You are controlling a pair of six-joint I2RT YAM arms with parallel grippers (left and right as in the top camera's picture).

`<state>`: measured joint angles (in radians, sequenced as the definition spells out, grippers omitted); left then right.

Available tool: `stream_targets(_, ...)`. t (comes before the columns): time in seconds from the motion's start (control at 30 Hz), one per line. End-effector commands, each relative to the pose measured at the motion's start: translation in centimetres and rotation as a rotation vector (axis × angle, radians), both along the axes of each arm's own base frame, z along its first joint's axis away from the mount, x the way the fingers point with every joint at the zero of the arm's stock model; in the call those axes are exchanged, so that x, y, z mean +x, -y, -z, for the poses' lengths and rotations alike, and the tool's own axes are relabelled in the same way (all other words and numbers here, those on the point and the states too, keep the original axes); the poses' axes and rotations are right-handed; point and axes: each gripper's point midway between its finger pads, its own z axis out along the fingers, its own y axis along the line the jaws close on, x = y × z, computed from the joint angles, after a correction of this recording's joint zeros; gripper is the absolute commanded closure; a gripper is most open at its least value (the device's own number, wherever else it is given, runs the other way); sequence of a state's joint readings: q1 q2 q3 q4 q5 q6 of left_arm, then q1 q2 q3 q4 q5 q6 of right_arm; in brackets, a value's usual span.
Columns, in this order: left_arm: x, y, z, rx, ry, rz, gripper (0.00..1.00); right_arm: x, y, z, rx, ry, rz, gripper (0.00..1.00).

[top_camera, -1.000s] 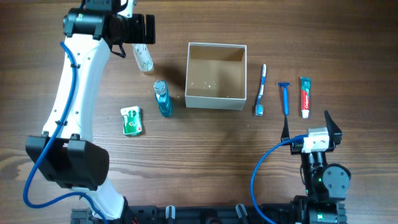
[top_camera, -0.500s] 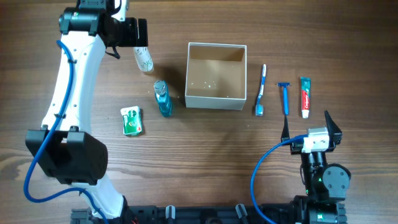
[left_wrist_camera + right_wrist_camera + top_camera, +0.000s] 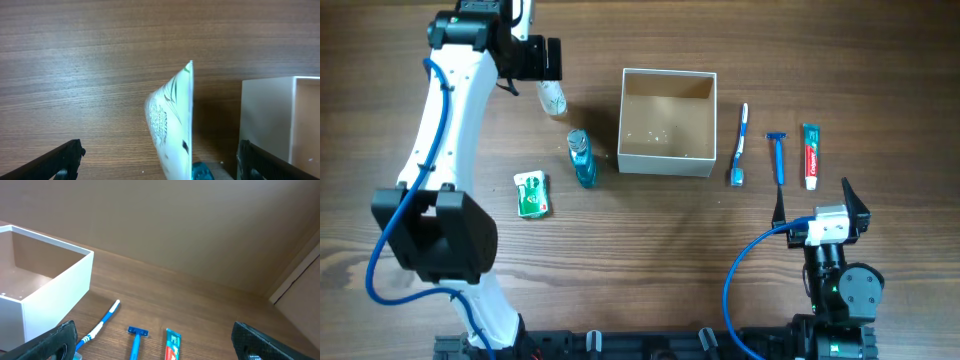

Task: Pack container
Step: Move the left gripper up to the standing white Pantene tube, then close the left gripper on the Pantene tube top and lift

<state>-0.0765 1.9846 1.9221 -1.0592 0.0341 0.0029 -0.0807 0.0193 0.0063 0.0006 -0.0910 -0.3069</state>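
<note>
Nearest on the right, the right gripper (image 3: 815, 200) sits well above the table (image 3: 670, 240), its fingers spread wide with nothing between them. Farther and to the left lies a green packet (image 3: 531, 193). Beyond it comes a blue bottle (image 3: 582, 158), just left of the container (image 3: 665, 164), which stands open at mid-table showing a tan inside. Right of the container, in a row and apart from one another, lie a toothbrush (image 3: 740, 145), a razor (image 3: 777, 157) and a toothpaste (image 3: 810, 155). Far left, a white tube (image 3: 552, 98) stands upright past the bottle. The left gripper (image 3: 542, 62) hangs over the tube's top, fingers wide apart on either side of it, gripping nothing.
</note>
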Motion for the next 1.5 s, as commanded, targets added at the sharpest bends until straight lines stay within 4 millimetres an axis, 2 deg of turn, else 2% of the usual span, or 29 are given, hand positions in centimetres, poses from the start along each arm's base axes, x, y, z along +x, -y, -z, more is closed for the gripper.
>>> stream_targets(0.0,0.6,0.1,0.0,0.004,0.012,0.015,0.0,0.0,0.2,-0.2,0.018,0.009,0.013,0.0)
stream_targets(0.2,1.9,0.2,-0.4,0.001,0.065,0.015,0.0,0.0,0.2,-0.2,0.018,0.009,0.013,0.0)
stream_targets(0.57,2.2,0.5,1.8,0.006,0.023,0.025,0.0,0.0,0.2,-0.2,0.019,0.009,0.013,0.0)
stream_targets(0.7,2.2,0.9,1.9,0.006,0.023,0.031,0.01,0.0,0.2,-0.2,0.018,0.009,0.013,0.0)
stream_targets(0.8,2.2,0.9,1.9,0.005,0.022,0.031,0.1,0.0,0.2,-0.2,0.018,0.009,0.013,0.0)
stream_targets(0.83,2.2,0.9,2.0,0.005,0.021,0.031,0.19,0.0,0.2,-0.2,0.018,0.009,0.013,0.0)
stream_targets(0.9,2.2,0.9,2.1,0.006,0.018,0.031,0.28,0.0,0.2,-0.2,0.018,0.009,0.013,0.0)
stream_targets(1.03,2.2,0.9,2.3,0.006,0.013,0.031,0.36,0.0,0.2,-0.2,0.018,0.009,0.013,0.0)
stream_targets(1.13,2.2,0.9,2.3,0.006,0.013,0.031,0.49,0.0,0.2,-0.2,0.019,0.009,0.013,0.0)
stream_targets(1.4,2.3,0.9,2.3,0.005,0.014,0.031,0.91,0.0,0.2,-0.2,0.019,0.009,0.013,0.0)
stream_targets(1.47,2.3,0.9,2.3,0.005,0.014,0.031,0.96,0.0,0.2,-0.2,0.018,0.009,0.013,0.0)
